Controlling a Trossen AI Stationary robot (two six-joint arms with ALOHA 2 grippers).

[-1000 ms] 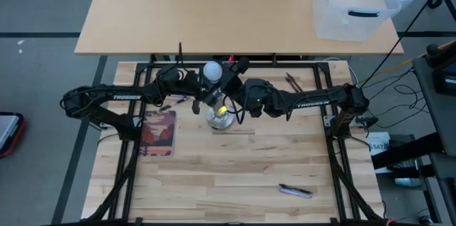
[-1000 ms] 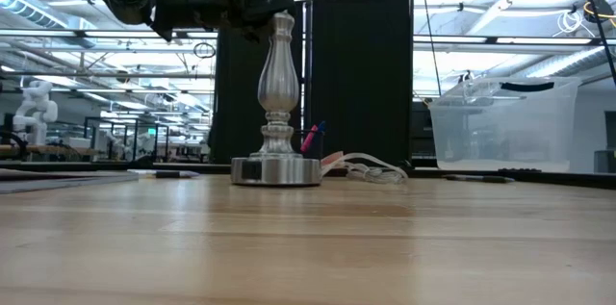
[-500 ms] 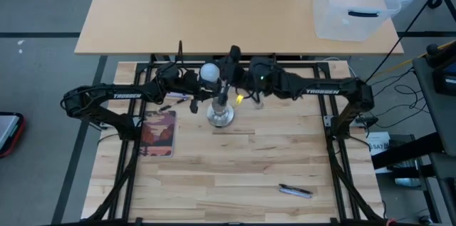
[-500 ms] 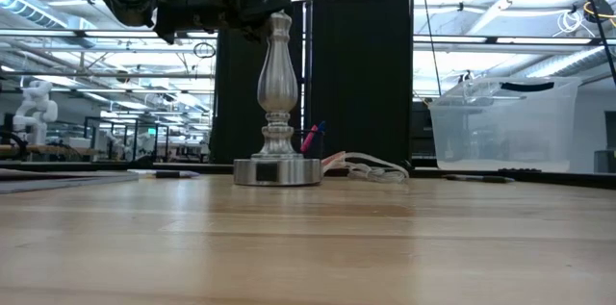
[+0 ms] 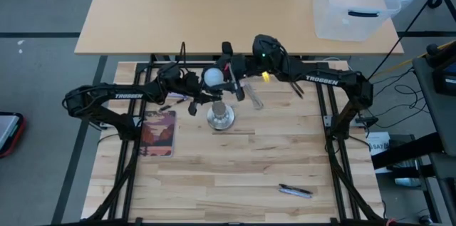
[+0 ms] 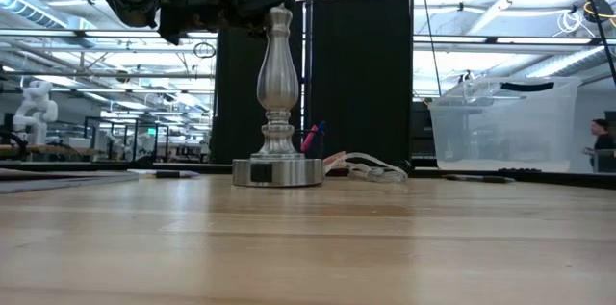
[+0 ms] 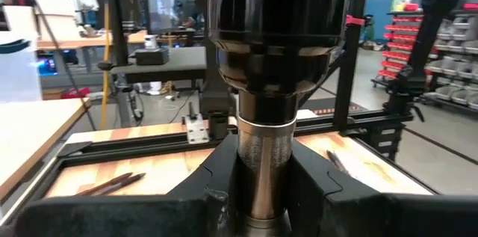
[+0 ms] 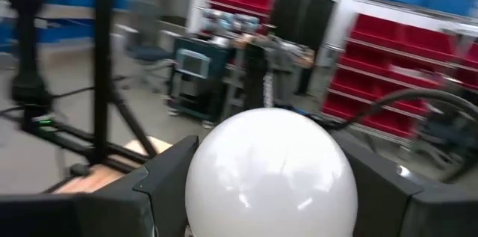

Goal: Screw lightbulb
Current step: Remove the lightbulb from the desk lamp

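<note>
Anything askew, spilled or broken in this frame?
Nothing stands out. The socket stand is upright on its disc foot, its post in the left pincer; the lightbulb sits whole in the right pincer. A pen and a book lie flat on the table.

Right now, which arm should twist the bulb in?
Right: the right gripper holds the lightbulb near the top of the socket stand, whose post the left gripper grips.

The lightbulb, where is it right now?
The lightbulb sits in the right claw, seen from above near the table's back edge, just behind the silvery stand. The left claw grips the stand's neck.
</note>
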